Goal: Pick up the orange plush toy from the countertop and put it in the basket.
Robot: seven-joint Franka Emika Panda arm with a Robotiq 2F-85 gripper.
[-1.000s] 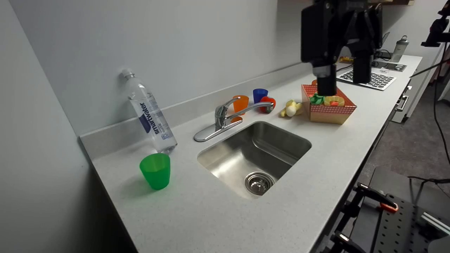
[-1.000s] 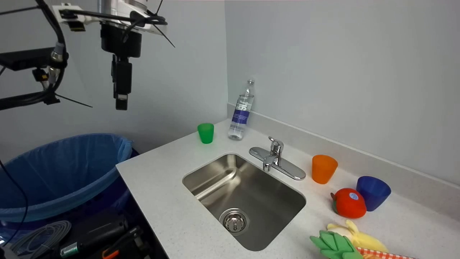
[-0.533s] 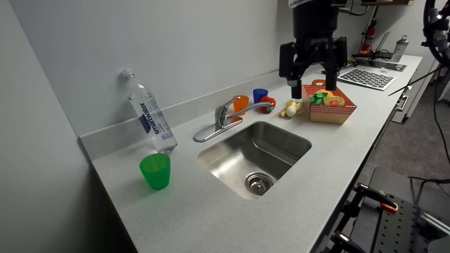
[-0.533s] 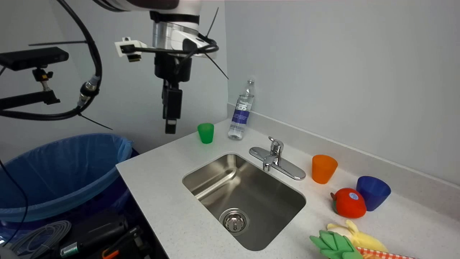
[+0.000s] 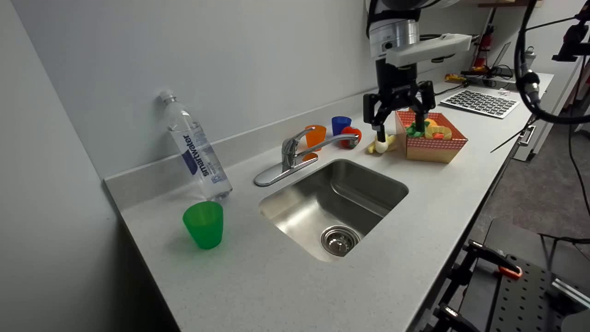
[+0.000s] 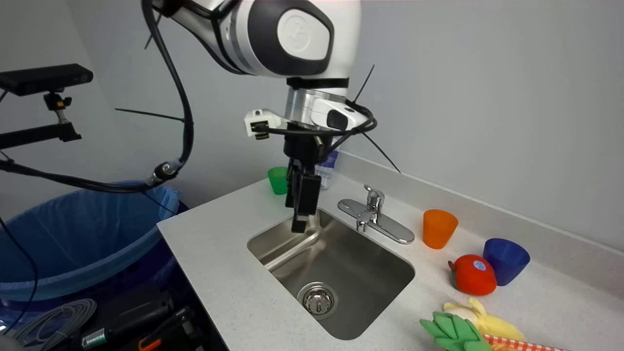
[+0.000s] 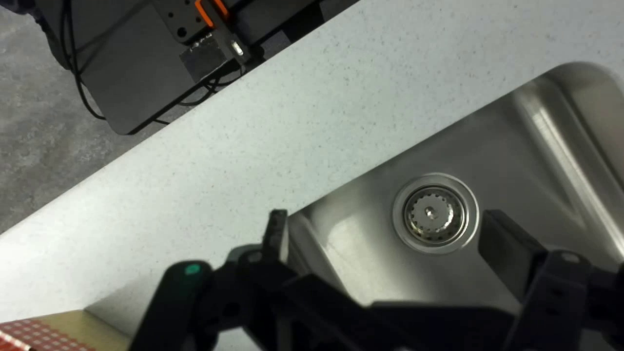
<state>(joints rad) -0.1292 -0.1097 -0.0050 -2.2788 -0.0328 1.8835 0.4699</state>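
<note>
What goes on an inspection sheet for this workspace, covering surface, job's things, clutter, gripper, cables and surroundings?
Surface: white countertop with a steel sink.
Job's things: basket holding plush toys; red plush beside the blue cup, possibly the toy meant.
Clutter: orange cup, green cup, yellow plush, tilted bottle.
Gripper: open, fingers apart, nothing seen between them.
Cables: black cable looping beside the arm.
Surroundings: gray walls; blue-lined bin past the countertop's edge.
</note>
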